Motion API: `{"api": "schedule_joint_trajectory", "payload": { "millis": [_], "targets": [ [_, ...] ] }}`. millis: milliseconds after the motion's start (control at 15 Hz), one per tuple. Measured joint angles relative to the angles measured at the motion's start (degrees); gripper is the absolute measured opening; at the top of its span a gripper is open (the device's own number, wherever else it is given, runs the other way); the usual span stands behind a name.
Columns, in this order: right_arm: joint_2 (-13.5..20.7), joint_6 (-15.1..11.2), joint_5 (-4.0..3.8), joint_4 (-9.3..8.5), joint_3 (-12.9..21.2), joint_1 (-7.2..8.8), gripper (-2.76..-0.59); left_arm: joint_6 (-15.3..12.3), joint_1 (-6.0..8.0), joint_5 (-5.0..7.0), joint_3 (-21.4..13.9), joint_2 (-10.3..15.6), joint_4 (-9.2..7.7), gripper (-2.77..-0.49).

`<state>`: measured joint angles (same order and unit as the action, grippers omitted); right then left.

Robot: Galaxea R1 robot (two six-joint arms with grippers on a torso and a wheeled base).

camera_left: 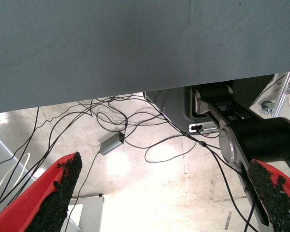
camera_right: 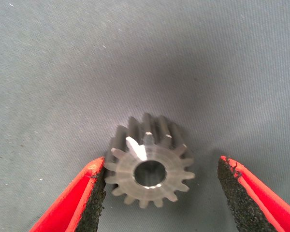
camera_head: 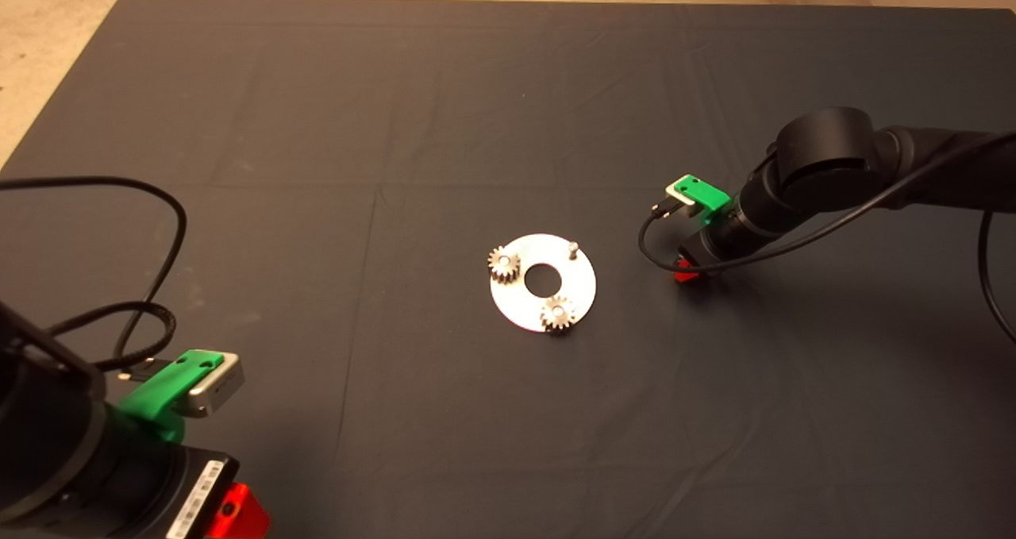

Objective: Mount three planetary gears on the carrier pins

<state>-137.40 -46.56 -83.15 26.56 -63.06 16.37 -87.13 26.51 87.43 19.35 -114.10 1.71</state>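
Right of the disc [camera_head: 543, 283], my right gripper [camera_right: 159, 193] straddles the last gear [camera_right: 149, 162], open.
I should centre it between my pads before squeezing.

No legible text, brand, number or sign found in any view. White sticker [camera_head: 193, 498] with a barcode-like print noted on the left arm's housing at 7 o'clock of the head view; characters too small to read. Nothing else lettered.
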Motion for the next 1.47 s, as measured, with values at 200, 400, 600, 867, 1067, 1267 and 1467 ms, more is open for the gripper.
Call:
{"api": "schedule_joint_trajectory", "payload": {
  "millis": [200, 400, 600, 867, 1067, 1267, 1467],
  "targets": [
    [0.1, 0.0, 0.16, 0.0, 0.0, 0.0, -1.82, 0.0, -0.02, 0.0, 0.0, 0.0, 0.0, -0.8],
    [0.1, -0.2, 0.51, -0.07, 0.0, -0.01, -1.97, 0.0, -0.02, 0.0, 0.0, 0.0, 0.0, -0.8],
    [0.1, -0.2, 0.52, -0.09, 0.0, -0.01, -1.99, 0.0, -0.02, 0.0, 0.0, 0.0, 0.0, -0.8],
    [0.1, -0.2, 0.66, -0.13, 0.0, -0.03, -2.13, 0.0, -0.02, 0.0, 0.0, 0.0, 0.0, -0.8],
    [0.2, -0.2, 1.38, -0.2, 0.0, -0.04, -2.2, 0.0, -0.15, -0.02, 0.0, 0.0, 0.0, -0.8],
    [0.6, -0.5, 2.58, -0.22, 0.0, -0.04, -2.2, 0.0, -0.15, -0.02, 0.0, 0.0, 0.0, -0.8],
    [0.7, -0.5, 2.69, -0.24, 0.0, -0.04, -2.2, 0.0, -0.15, 0.0, 0.0, 0.0, 0.0, -0.8]
  ]
}}
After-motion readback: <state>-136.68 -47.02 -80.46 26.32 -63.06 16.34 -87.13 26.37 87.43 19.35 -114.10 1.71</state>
